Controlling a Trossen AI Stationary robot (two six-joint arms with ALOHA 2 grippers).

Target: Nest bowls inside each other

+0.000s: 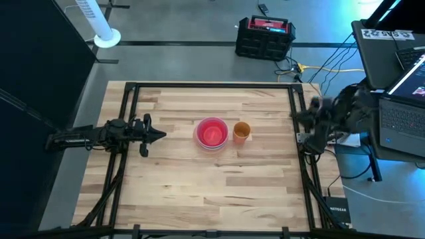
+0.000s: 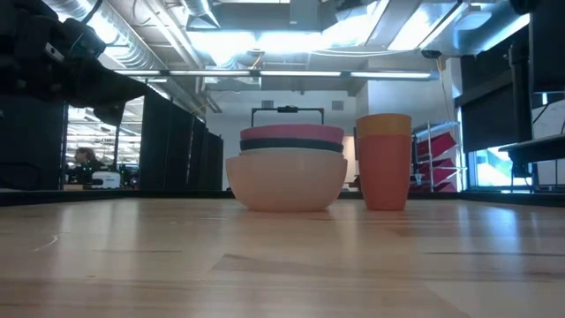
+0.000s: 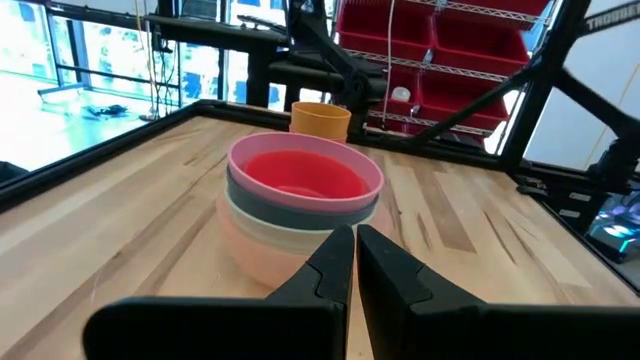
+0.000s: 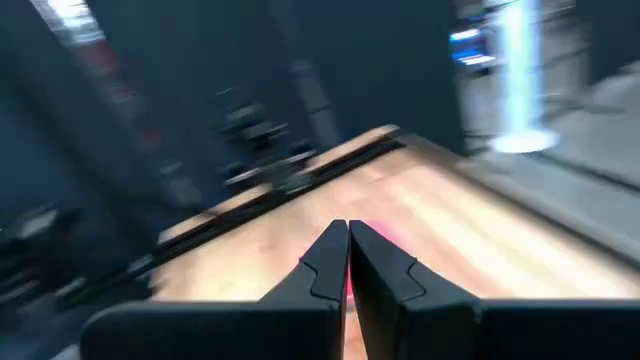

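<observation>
The bowls [image 1: 212, 133] stand nested in one stack at the table's middle: a red one inside a pink one, then teal and pale ones, all in a larger pale pink bowl [image 2: 287, 181] that rests on the wood. In the left wrist view the stack [image 3: 300, 195] sits just beyond my left gripper [image 3: 355, 250], which is shut, level and apart from it at the table's left [image 1: 161, 135]. My right gripper [image 4: 347, 250] is shut on nothing, raised at the table's right edge [image 1: 299, 119].
A small orange cup [image 1: 241, 131] stands upright just right of the stack [image 2: 384, 161]. A black frame [image 1: 212, 85] runs around the table. A laptop [image 1: 402, 99] and cables lie off the right side.
</observation>
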